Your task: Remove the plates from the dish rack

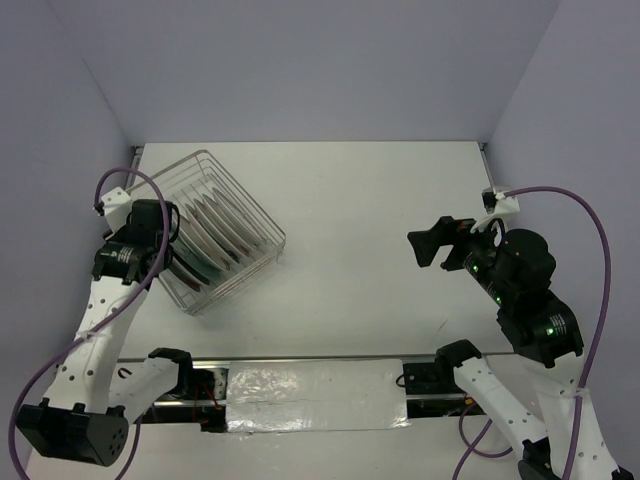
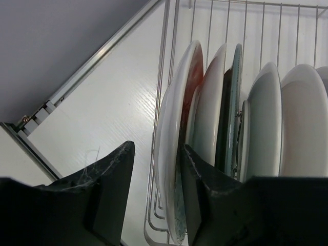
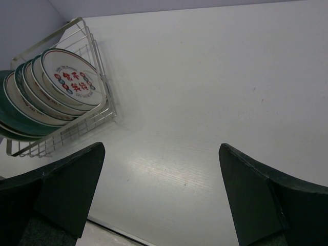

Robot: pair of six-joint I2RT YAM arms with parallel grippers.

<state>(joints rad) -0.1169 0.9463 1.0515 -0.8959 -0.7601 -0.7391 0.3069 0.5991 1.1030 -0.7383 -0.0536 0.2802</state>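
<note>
The dish rack [image 1: 262, 216], a silver wire basket, stands at the left of the table with several plates [image 1: 215, 238] upright on edge in it. My left gripper [image 1: 168, 238] is at its near-left end. In the left wrist view the left gripper [image 2: 157, 148] is open and its fingers straddle the rim of the end plate [image 2: 177, 102], white-backed with red and teal on its face. The right finger is close against that face and the left finger stands apart. My right gripper [image 1: 428, 245] is open and empty above the table at the right, far from the rack.
In the right wrist view the open right gripper [image 3: 160, 148] looks over bare white table, with the rack [image 3: 100, 115] at the upper left and a white plate with red centre marks [image 3: 72, 79] facing it. Walls close in the left, back and right sides.
</note>
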